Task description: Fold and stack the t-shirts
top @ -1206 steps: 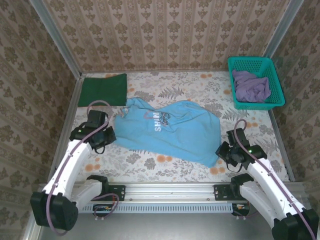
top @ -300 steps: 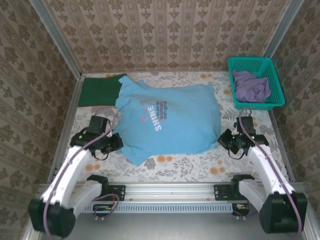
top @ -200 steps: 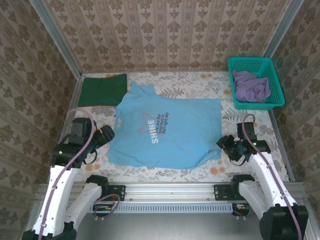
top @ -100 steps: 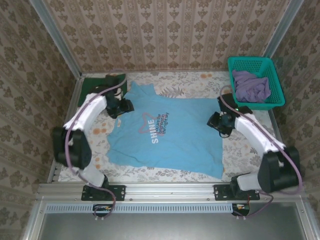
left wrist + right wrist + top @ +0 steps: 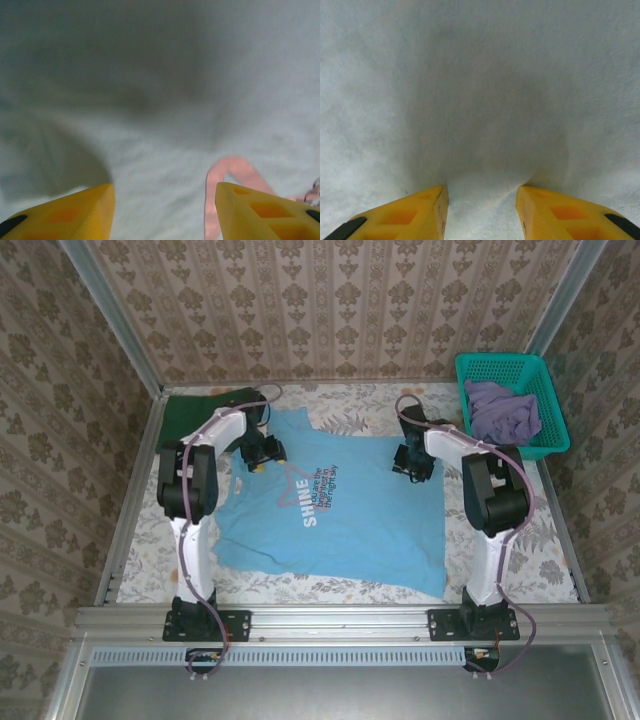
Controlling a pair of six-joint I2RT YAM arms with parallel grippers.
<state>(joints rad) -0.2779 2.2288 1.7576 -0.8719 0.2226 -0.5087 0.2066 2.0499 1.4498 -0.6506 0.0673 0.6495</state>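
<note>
I read the left gripper [image 5: 162,202] as parted, with its tips down on the light blue t-shirt [image 5: 350,525] beside a pink print line [image 5: 220,175]. The right gripper [image 5: 481,200] is parted too, and cloth puckers between its tips on the shirt's upper right part. The shirt lies flat mid-table, lettering up. The dark green t-shirt [image 5: 185,420] lies far left. The purple t-shirt [image 5: 503,412] sits in the teal basket [image 5: 500,362].
</note>
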